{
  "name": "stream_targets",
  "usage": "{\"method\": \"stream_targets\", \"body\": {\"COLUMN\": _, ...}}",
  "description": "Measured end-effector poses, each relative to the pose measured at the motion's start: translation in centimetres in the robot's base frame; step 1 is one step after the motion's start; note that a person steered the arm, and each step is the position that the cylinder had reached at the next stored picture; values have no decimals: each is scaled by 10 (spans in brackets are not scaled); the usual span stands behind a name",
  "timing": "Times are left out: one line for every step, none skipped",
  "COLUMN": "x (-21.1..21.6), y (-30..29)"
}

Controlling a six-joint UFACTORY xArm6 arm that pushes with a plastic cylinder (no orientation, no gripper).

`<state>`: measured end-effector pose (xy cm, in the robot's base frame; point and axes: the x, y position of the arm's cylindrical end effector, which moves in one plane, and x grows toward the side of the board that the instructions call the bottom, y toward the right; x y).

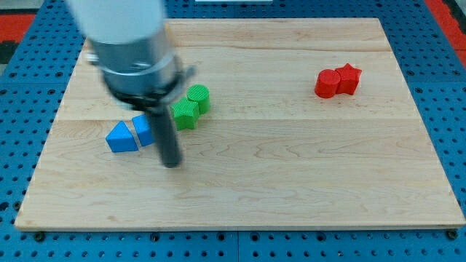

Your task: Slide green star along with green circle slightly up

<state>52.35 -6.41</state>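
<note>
The green star (185, 114) and the green circle (198, 98) sit touching each other left of the board's middle, the circle up and to the right of the star. My tip (172, 163) rests on the board below and a little left of the green star, apart from it. The rod rises just left of the star, and the arm's body hides the board above it.
A blue triangle (121, 137) and a second blue block (143, 129), partly hidden by the rod, lie left of my tip. Two red blocks (337, 81) sit together at the upper right. The wooden board (291, 182) lies on a blue pegboard.
</note>
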Motion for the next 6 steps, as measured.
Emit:
{"method": "stream_targets", "body": {"x": -40, "y": 22}}
{"method": "stream_targets", "body": {"x": -86, "y": 4}}
{"method": "stream_targets", "body": {"x": -67, "y": 52}}
{"method": "stream_targets", "body": {"x": -34, "y": 31}}
{"method": "stream_targets", "body": {"x": -43, "y": -15}}
{"method": "stream_targets", "body": {"x": -74, "y": -15}}
